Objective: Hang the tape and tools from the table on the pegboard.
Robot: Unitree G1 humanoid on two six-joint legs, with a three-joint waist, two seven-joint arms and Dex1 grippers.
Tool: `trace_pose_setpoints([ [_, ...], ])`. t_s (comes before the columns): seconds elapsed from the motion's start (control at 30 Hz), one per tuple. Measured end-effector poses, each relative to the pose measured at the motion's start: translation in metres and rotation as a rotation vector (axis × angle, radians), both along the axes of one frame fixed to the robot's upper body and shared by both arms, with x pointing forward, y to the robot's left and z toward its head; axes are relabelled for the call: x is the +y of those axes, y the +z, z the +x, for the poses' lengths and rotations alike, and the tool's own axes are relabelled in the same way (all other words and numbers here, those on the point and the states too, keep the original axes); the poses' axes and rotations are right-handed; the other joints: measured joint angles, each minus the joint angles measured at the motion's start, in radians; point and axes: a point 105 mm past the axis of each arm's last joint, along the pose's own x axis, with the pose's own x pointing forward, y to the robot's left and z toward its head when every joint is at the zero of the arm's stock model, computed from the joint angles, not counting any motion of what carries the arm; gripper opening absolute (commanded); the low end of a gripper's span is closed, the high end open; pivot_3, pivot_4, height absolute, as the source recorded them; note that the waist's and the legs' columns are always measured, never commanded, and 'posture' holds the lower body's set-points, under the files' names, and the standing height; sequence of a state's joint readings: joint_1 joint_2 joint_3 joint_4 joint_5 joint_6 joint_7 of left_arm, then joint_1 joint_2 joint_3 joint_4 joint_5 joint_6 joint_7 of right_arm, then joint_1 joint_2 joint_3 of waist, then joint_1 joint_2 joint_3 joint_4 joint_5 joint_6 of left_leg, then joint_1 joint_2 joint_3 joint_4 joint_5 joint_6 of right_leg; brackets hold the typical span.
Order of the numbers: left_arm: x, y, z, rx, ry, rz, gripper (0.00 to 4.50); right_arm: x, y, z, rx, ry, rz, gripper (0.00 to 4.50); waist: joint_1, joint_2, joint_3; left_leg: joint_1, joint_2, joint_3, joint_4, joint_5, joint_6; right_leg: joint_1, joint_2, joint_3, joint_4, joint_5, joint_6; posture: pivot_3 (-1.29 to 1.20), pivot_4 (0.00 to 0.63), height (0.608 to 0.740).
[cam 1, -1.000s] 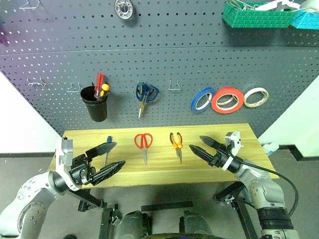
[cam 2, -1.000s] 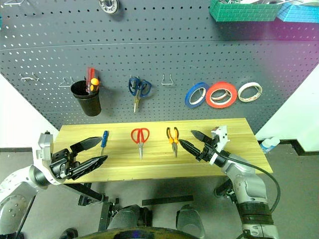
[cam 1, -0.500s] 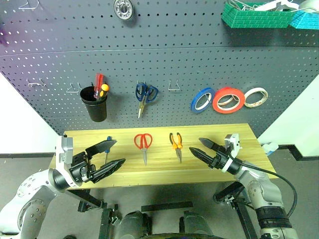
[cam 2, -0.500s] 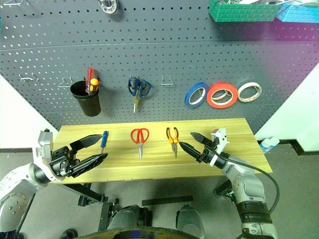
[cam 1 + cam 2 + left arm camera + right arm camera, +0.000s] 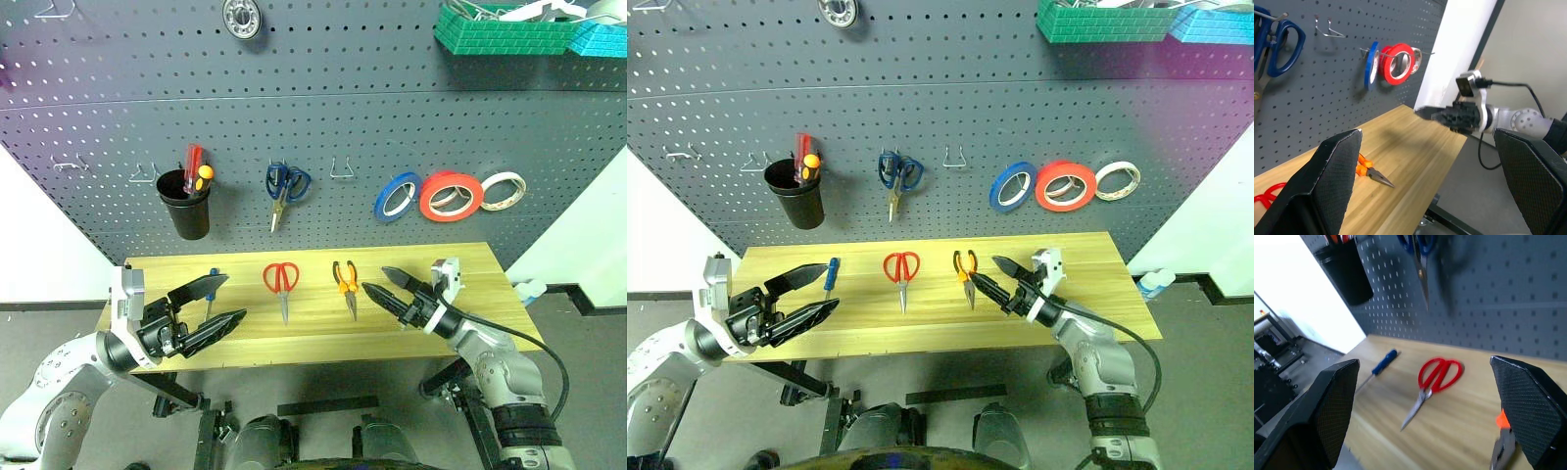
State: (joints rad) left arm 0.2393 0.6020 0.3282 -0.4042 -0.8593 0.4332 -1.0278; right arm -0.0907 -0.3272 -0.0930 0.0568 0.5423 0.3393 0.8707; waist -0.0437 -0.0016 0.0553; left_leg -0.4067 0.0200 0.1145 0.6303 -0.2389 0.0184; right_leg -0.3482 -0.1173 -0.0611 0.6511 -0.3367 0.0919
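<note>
Both my grippers are spread wide and carrying nothing. Right gripper (image 5: 390,293) hangs over the table (image 5: 490,269) just beside the pliers (image 5: 345,280), tips near them but I can't tell any contact. Left gripper (image 5: 211,306) sits at the table's left front edge, near the screwdriver (image 5: 211,285).

Red tape (image 5: 450,196) is already on the pegboard (image 5: 392,137), between the blue roll (image 5: 397,197) and the whitish roll (image 5: 503,191). Red scissors (image 5: 281,283) lie flat between screwdriver and pliers, so three tools look left to hang.

Risks as I judge them:
- Pliers lie flat and thin; a level approach could shove them across the wood instead of getting a finger under.
- Closing on one handle could let them swing open or twist out.
- Empty hook (image 5: 343,169) is small; a missed handle loop drops the tool.
- Reaching up could knock the blue scissors (image 5: 286,186) or the black cup (image 5: 186,204) off.
- Screwdriver is round and may roll off the front edge if nudged.

No readable brand, label or writing anywhere.
</note>
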Motion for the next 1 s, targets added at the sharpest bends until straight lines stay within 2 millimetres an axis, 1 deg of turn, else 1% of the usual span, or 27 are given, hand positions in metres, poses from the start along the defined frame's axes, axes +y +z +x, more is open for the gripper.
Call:
trace_pose_setpoints([
  [0.07,0.000,0.000,0.001,0.003,0.008,0.001,4.50,0.000,0.003,-0.001,-0.015,0.020,-0.035,4.48,0.003,0.000,0.000,-0.001,0.000,0.000,0.000,0.000,0.000,-0.001,0.000,0.000,0.000,0.000,0.000,0.00,0.000,0.740],
  [0.27,-0.002,0.001,0.008,0.008,0.030,0.012,4.50,-0.012,0.000,-0.004,-0.026,0.053,-0.173,4.48,0.003,0.000,0.000,-0.001,-0.001,0.000,0.000,0.000,0.000,-0.001,0.000,0.000,0.000,0.000,0.000,0.00,0.000,0.740],
  [0.37,-0.004,0.000,0.010,0.014,0.035,0.014,4.50,-0.013,-0.001,-0.002,-0.032,0.053,-0.201,4.48,-0.001,0.000,0.000,-0.001,0.000,0.000,0.000,0.000,0.000,-0.001,0.000,0.000,0.000,0.000,0.000,0.00,0.000,0.740],
  [0.43,-0.005,0.000,0.008,0.020,0.032,0.016,4.50,-0.013,-0.009,0.001,-0.033,0.052,-0.280,4.48,-0.001,-0.001,-0.001,-0.001,0.000,0.000,0.000,0.000,0.000,-0.001,0.000,0.000,0.000,0.000,0.000,0.00,0.000,0.740],
  [0.53,-0.004,-0.004,0.002,0.044,0.035,0.023,4.50,-0.013,-0.028,0.013,0.033,-0.011,-0.338,4.48,0.000,-0.001,-0.001,-0.001,0.000,0.000,0.000,0.000,0.000,-0.001,0.000,0.000,0.000,0.000,0.000,0.02,0.000,0.740],
  [0.57,-0.003,-0.005,0.001,0.048,0.040,0.026,4.50,-0.010,-0.032,0.015,0.042,-0.022,-0.348,4.48,0.000,-0.001,-0.001,-0.001,0.000,0.000,0.000,0.000,0.000,-0.001,0.000,0.000,0.000,0.000,0.000,0.03,0.000,0.740],
  [0.63,0.002,-0.005,-0.001,0.053,0.053,0.040,4.50,0.002,-0.040,0.022,0.048,-0.041,-0.389,4.48,0.000,-0.001,-0.001,-0.001,0.000,0.000,0.000,0.000,-0.001,-0.002,0.000,0.000,0.000,0.000,0.000,0.04,0.000,0.740],
  [0.73,0.003,-0.001,-0.003,0.041,0.055,0.058,4.50,0.023,-0.046,0.032,0.060,-0.073,-0.420,4.48,0.001,-0.001,-0.001,-0.002,0.000,0.000,0.000,0.000,-0.001,-0.002,0.000,0.000,0.000,0.000,0.000,0.05,0.000,0.740],
  [0.87,0.007,0.000,-0.007,0.040,0.072,0.072,4.50,0.037,-0.050,0.041,0.093,-0.128,-0.452,4.48,0.005,-0.001,-0.001,-0.002,-0.001,0.000,-0.001,0.001,-0.001,-0.002,0.000,0.000,0.000,0.000,0.000,0.07,0.000,0.740],
  [1.0,0.007,-0.002,-0.012,0.058,0.072,0.075,4.50,0.050,-0.056,0.051,0.194,-0.198,-0.470,4.48,0.005,-0.001,-0.001,-0.002,-0.001,0.000,-0.001,0.001,-0.002,-0.003,0.000,0.000,0.001,0.000,0.000,0.09,0.000,0.740],
])
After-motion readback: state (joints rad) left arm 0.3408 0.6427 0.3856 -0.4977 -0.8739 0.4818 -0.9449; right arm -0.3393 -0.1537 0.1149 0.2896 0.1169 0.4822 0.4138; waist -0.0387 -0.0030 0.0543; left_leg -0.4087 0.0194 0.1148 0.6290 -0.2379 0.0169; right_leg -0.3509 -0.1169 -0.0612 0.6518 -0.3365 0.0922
